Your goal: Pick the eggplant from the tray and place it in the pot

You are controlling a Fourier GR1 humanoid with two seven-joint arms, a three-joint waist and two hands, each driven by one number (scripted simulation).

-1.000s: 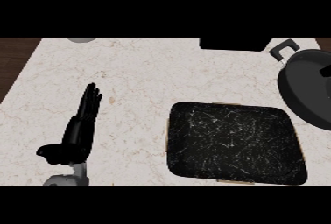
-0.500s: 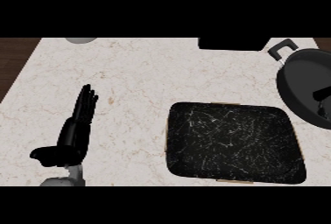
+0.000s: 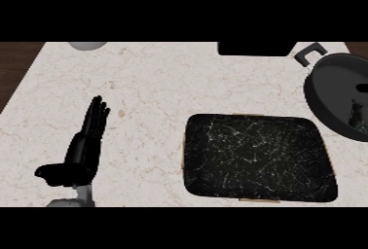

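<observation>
One head view looks steeply down onto the counter (image 3: 158, 82).

A kitchen is shown. A pale, veined stone counter (image 3: 165, 82) is seen from above, edged by dark wood at the left. A dark pot (image 3: 332, 97) with a handle and a black speckled tray (image 3: 259, 158) are set on it.
</observation>
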